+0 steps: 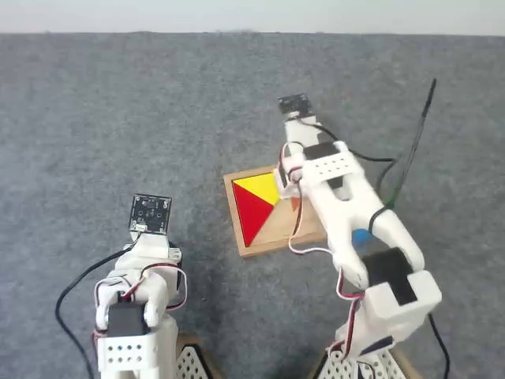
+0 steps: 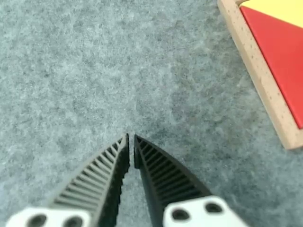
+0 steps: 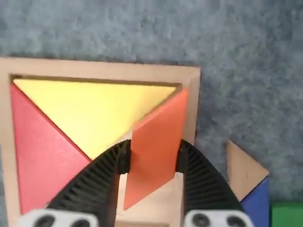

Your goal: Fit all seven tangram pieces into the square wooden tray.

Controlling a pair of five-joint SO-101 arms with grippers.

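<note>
The square wooden tray lies mid-table with a yellow triangle and a red triangle inside. My right gripper is over the tray, shut on an orange parallelogram piece that stands tilted against the yellow triangle and the tray's rim. Beside the tray lie a tan triangle, a blue piece and a green piece. My left gripper hangs shut over bare grey carpet, apart from the tray's corner.
Grey carpet covers the table all round the tray. The right arm's white body covers the tray's right side in the high view. The left arm sits near the front left with open carpet around it.
</note>
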